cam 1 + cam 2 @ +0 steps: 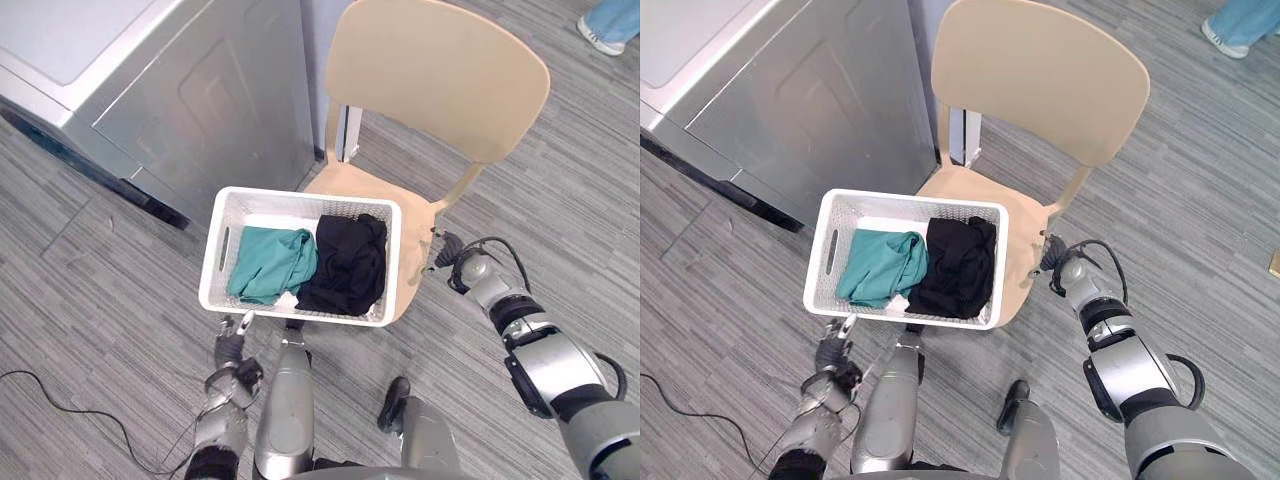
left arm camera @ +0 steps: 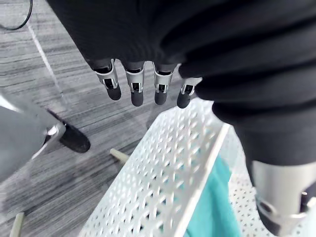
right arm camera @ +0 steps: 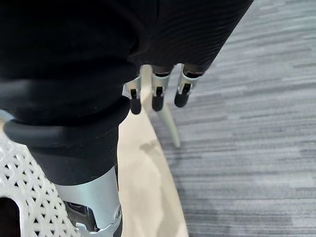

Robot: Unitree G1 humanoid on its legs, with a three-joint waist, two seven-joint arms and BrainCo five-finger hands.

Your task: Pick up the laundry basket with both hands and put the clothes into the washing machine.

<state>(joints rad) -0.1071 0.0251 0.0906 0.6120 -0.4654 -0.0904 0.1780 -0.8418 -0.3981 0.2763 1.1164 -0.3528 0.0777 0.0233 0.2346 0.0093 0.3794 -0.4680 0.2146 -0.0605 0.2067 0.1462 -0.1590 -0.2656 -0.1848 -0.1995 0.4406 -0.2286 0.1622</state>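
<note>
White perforated plastic: you have one rectangular basket (image 1: 306,194) on one smooth beige chair (image 1: 440,70), beside one grey metal washing machine (image 1: 200,90). It holds two crumpled garments, a teal one (image 1: 270,262) and a black one (image 1: 348,265). Your left hand (image 1: 231,345) is at the near corner and your right hand (image 1: 447,250) beside the right wall, both with straight, slack fingers holding nothing.

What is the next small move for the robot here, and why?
The white basket rests on the chair, clothes inside; the left hand is open by its near left corner, the right hand open off its right side, neither gripping it. So probably: move the right hand away from the basket and the left hand to its near side, both open.
</note>
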